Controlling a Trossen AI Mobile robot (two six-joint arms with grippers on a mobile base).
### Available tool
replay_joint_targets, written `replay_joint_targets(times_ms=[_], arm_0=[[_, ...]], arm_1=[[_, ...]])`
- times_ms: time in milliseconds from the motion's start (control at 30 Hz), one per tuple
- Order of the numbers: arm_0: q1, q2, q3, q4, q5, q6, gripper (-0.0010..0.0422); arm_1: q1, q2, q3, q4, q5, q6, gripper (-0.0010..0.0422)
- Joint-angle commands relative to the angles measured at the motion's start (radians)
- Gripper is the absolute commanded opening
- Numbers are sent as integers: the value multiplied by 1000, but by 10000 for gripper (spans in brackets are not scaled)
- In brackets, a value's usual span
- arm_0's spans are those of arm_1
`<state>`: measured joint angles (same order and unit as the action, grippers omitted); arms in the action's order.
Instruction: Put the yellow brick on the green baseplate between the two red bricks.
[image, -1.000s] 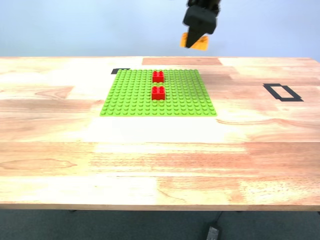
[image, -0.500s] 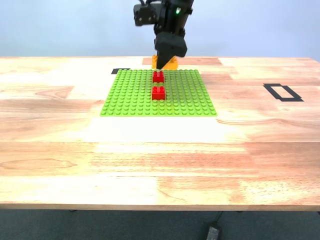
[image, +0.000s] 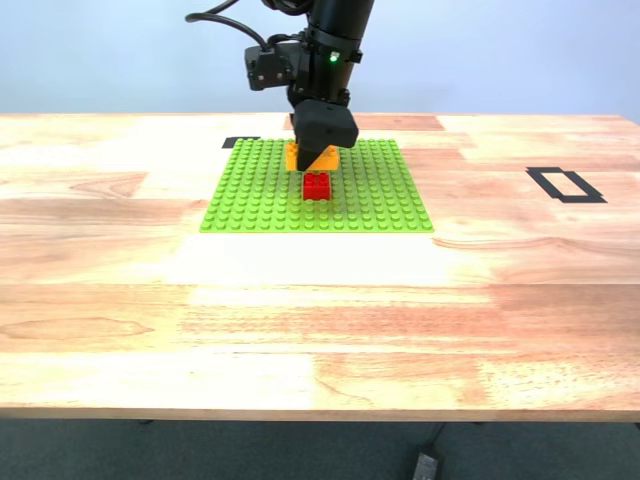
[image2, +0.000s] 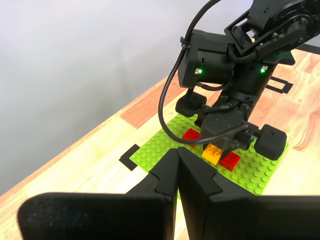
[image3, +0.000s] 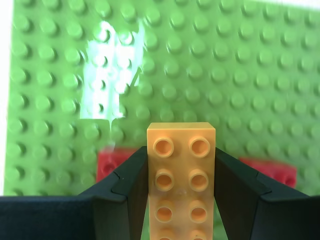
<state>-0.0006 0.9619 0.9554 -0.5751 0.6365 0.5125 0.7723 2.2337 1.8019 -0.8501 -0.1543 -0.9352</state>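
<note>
Two fingers (image3: 125, 185) flanking the yellow brick (image3: 181, 175), touching both sides

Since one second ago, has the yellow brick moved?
Yes. The yellow brick, held in my second hand, came down and toward the exterior view's left, from beyond the table edge to over the green baseplate.

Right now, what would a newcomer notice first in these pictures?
First, the green baseplate at the far middle of the wooden table in the exterior view. Above it, my second gripper holds the yellow brick over the two red bricks. My first gripper is shut, off to the side.
</note>
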Motion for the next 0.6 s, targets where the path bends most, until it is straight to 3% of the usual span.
replay_joint_targets(times_ms=[33, 600], arm_0=[[0, 0, 0, -1, 0, 0, 0], [0, -2, 0, -19, 0, 0, 0]], arm_1=[[-3, 4, -5, 12, 0, 6, 18], [-24, 15, -53, 89, 5, 27, 18]])
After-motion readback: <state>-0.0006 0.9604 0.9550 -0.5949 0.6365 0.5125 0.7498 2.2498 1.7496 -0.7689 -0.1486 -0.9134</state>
